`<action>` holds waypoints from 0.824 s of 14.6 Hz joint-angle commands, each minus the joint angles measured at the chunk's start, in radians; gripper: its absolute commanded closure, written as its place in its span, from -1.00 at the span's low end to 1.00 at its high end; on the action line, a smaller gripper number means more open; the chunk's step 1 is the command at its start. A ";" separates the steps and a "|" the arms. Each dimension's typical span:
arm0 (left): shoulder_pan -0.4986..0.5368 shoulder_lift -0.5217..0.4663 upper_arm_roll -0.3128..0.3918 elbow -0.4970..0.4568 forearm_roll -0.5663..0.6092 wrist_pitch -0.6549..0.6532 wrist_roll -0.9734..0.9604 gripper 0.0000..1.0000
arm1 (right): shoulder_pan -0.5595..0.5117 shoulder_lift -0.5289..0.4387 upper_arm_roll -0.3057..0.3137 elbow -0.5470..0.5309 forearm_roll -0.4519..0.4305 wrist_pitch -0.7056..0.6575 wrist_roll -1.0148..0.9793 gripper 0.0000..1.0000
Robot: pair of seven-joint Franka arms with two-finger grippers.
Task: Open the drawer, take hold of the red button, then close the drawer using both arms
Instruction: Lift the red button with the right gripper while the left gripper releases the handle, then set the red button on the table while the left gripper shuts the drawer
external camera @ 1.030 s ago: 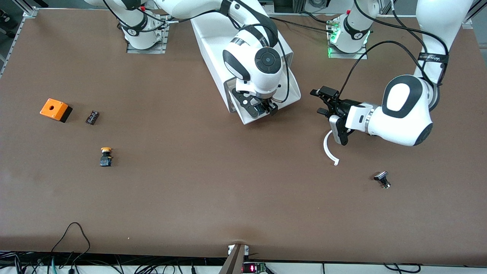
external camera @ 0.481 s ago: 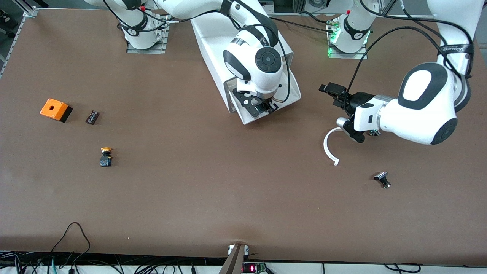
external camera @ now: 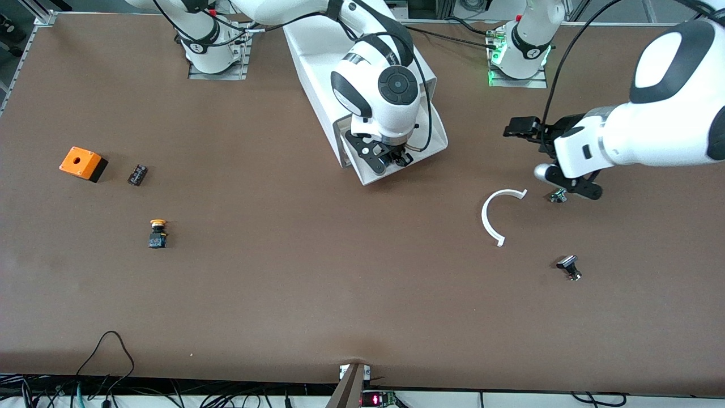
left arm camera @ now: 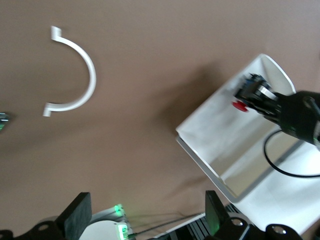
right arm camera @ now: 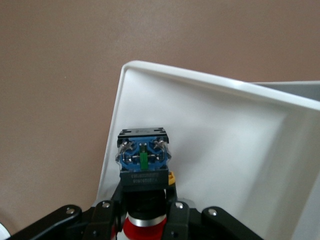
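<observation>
Fingers of the right gripper (right arm camera: 145, 220) are clamping the button (right arm camera: 143, 162) over the open drawer (right arm camera: 235, 150); left gripper (left arm camera: 145, 220), fingers apart, is hanging above the table (external camera: 283, 283).

The red mushroom-capped push button (right arm camera: 142, 192) was cut off at the right wrist view's edge, its cap mostly hidden.

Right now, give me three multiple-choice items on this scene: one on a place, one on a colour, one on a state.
1. Where is the right gripper?
A. over the open drawer
B. over the orange box
C. over the white curved strip

2. The cap of the button it holds is:
A. yellow
B. red
C. green

3. The left gripper is:
A. open
B. shut on the strip
C. shut on a button

Answers: 1 A, it hangs over the pulled-out tray; 2 B, red shows beneath the blue body; 3 A, its fingers stand apart, nothing between.
</observation>
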 commanded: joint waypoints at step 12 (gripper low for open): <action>-0.094 0.139 0.004 0.025 0.150 0.218 -0.360 -1.00 | -0.335 -0.167 -0.014 0.064 0.033 -0.258 -0.832 1.00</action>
